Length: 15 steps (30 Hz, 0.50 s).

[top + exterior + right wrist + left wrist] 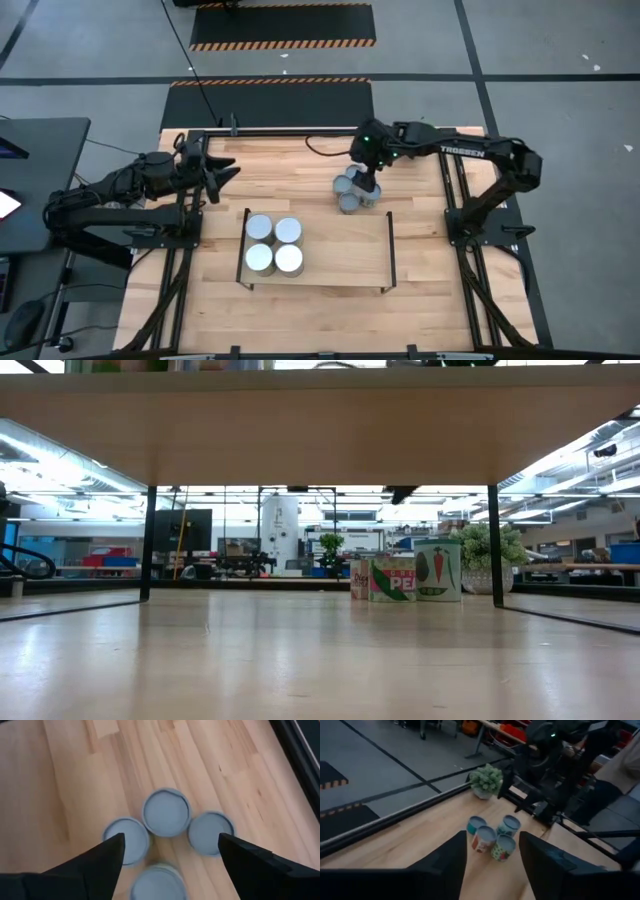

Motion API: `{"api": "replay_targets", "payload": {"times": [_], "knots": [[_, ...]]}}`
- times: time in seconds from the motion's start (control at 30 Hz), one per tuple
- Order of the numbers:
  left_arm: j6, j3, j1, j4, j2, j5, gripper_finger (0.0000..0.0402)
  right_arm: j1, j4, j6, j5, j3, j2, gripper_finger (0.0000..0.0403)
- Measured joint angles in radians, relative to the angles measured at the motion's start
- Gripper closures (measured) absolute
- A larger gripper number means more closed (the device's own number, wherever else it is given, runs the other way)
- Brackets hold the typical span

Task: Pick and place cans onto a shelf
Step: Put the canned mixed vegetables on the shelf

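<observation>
Several pale silvery cans (273, 245) stand in a tight square on the left part of the shelf (340, 255), a light-wood board on black rails. Several smaller bluish-grey cans (166, 812) stand upright in a cluster on the tabletop behind the shelf, labels showing in the low view (405, 575). My right gripper (171, 837) hovers open above this cluster (352, 192), pointing steeply down, a finger on either side and touching nothing. My left gripper (228, 178) is open at the table's left side, held high and aimed toward the cluster (492, 836).
A small green plant (487, 777) in a pale pot stands on the table beyond the cluster. The shelf's right half (350, 250) is bare wood. Black frame rails (300, 131) run along the table's far edge and sides. The shelf board (320, 430) spans the low view's top.
</observation>
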<state>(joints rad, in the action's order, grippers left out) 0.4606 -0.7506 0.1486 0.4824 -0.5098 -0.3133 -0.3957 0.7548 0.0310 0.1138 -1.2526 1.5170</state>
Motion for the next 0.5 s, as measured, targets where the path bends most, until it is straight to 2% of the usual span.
{"api": "replay_targets", "payload": {"times": [0.2,0.5], "knots": [[0.011,0.000,0.000,0.019,0.000,0.044,0.0196,-0.028,-0.164,-0.024,0.004,0.135,-0.036,0.0046],[0.029,0.000,0.000,0.016,0.000,0.081,0.0195,-0.038,-0.164,-0.097,-0.017,0.217,-0.039,0.0022]]}}
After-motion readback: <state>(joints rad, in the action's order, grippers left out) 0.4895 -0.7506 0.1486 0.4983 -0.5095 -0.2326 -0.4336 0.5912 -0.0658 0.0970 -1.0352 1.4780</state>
